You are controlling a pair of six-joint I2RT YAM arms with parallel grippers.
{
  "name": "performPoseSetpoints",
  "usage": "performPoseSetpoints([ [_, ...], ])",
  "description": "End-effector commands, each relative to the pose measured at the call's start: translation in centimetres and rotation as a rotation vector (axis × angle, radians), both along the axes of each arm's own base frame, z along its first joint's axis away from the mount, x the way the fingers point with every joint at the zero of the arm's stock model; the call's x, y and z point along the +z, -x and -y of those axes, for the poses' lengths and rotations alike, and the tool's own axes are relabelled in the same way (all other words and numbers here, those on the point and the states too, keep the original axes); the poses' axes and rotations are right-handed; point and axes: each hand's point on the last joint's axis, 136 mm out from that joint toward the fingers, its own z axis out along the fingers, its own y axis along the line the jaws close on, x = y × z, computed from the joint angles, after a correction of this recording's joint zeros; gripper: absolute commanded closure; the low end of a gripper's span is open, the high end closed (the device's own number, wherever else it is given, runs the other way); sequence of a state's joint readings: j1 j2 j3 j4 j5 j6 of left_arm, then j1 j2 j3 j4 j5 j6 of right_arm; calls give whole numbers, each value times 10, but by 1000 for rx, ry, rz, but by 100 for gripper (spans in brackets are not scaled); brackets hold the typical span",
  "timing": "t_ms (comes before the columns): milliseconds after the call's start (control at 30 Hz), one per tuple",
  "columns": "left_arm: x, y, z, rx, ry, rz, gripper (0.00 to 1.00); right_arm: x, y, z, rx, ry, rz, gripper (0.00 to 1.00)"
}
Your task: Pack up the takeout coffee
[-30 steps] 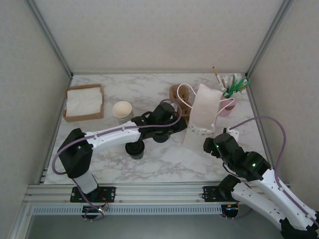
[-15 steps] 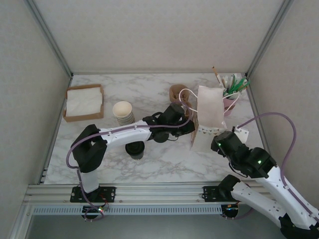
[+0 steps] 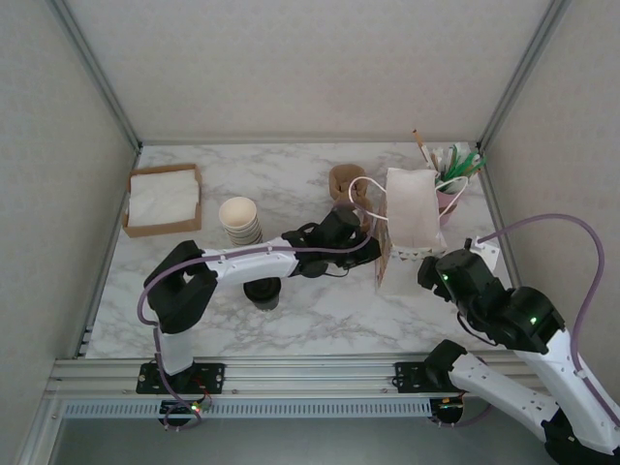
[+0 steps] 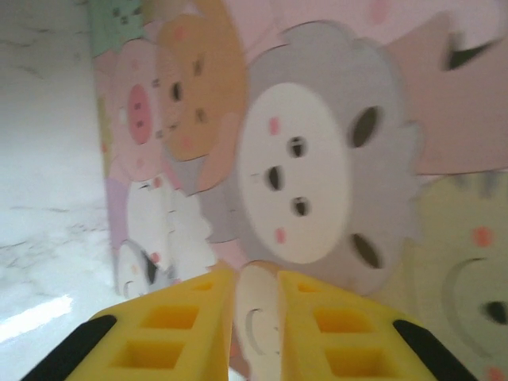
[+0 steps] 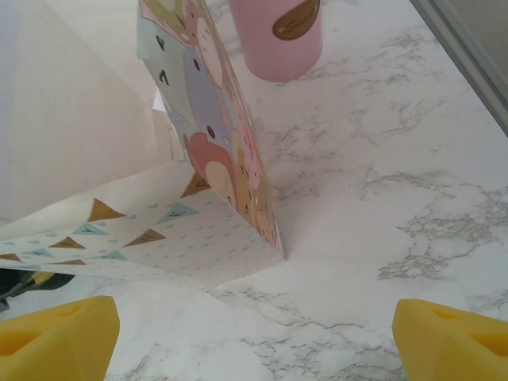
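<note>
Well left of the left hand (image 3: 375, 250) (at the bag's side): takeout coffee (image 3: 262, 290).

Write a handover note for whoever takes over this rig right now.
Left gripper: nearly shut, empty, at the side of the paper bag.
Right gripper: open, empty, beside the bag.
Takeout coffee: lidded, standing on the table to the left of the bag, not in it.
Done: the bag stands.
Left: pick up the coffee and set it in the bag.
</note>
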State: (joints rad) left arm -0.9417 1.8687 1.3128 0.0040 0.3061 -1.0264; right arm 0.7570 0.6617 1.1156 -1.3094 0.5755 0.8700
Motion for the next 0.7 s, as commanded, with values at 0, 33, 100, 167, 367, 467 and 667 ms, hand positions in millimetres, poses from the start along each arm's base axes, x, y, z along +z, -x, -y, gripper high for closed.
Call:
performPoseSetpoints([
  [0,6,-8,-12,52,12,10,78,11,3,3,25,21,1,10],
  [33,4,-10,-10,50,14,8,78,12,3,2,33,21,1,10],
  [100,3,-12,-3,36,18,3,78,19,2,-1,51,13,13,10],
  [167,3,-13,8,17,32,1,78,26,1,-6,85,7,22,9],
  [367,-5,-13,38,-42,50,-15,78,44,1,-13,145,1,43,5],
  [467,-7,-15,47,-54,55,-15,78,49,1,-14,159,-2,51,4],
  [667,-10,-19,59,-69,64,-13,78,50,0,-20,189,-5,49,3],
])
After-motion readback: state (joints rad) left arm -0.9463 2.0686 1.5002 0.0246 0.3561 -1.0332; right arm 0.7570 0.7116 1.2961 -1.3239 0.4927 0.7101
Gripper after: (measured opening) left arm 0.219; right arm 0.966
